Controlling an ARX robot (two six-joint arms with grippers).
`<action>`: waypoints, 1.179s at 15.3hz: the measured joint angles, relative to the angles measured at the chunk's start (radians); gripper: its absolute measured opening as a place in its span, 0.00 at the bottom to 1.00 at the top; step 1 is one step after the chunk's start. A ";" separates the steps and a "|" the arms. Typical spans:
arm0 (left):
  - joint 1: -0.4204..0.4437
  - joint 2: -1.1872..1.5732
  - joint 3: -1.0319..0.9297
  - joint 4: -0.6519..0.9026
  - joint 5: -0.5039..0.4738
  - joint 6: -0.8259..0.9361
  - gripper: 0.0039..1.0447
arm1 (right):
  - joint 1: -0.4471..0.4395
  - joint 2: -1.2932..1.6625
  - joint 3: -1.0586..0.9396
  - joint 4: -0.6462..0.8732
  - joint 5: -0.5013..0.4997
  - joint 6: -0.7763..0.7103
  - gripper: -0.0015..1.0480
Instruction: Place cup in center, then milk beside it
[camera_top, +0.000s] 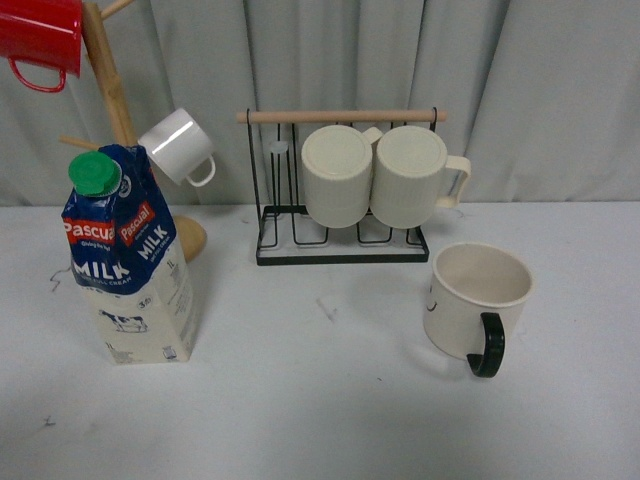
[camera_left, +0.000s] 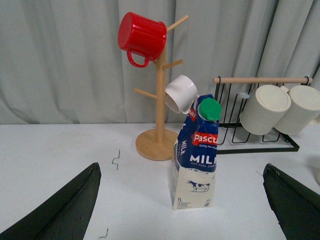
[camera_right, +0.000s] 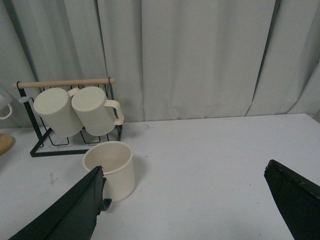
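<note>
Currently my right pincer (camera_right: 183, 166) is hanging open, its two dark fingers (camera_right: 65, 210) spreading wide and holding nothing. My left pincer (camera_left: 181, 165) is likewise gaping and empty.

Just ahead of the right pincer, close to one finger, the cup (camera_right: 110, 167) is sitting upright on the white table (camera_right: 210, 165). In the front view it is standing on the right side, its black handle turning toward me, a little in front of the wire rack (camera_top: 340, 250) that is carrying two ribbed mugs (camera_top: 338, 172).

Ahead of the left pincer the milk carton (camera_left: 196, 155) is standing on the left side, green cap uppermost, near the base of the wooden mug tree (camera_left: 159, 100). Neither thing is occupying the centre yet.

Hazards, as I am judging them:
- **Cup:** closing on the rim off-centre could be tipping it, the handle weighting one side. Reaching too deep could be striking the rack.
- **Carton:** being tall and narrow, it could be toppling under a high grip or crumpling under a hard one. A wide approach could be catching the tree or the small white mug (camera_left: 180, 94) hanging above the carton.
</note>
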 joint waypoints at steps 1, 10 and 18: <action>0.000 0.000 0.000 0.000 0.000 0.000 0.94 | 0.000 0.000 0.000 0.000 0.000 0.000 0.94; 0.000 0.000 0.000 0.000 0.000 0.000 0.94 | 0.000 0.000 0.000 0.000 0.000 0.000 0.94; 0.000 0.000 0.000 0.000 -0.001 0.000 0.94 | 0.000 0.000 0.000 0.000 0.000 0.000 0.94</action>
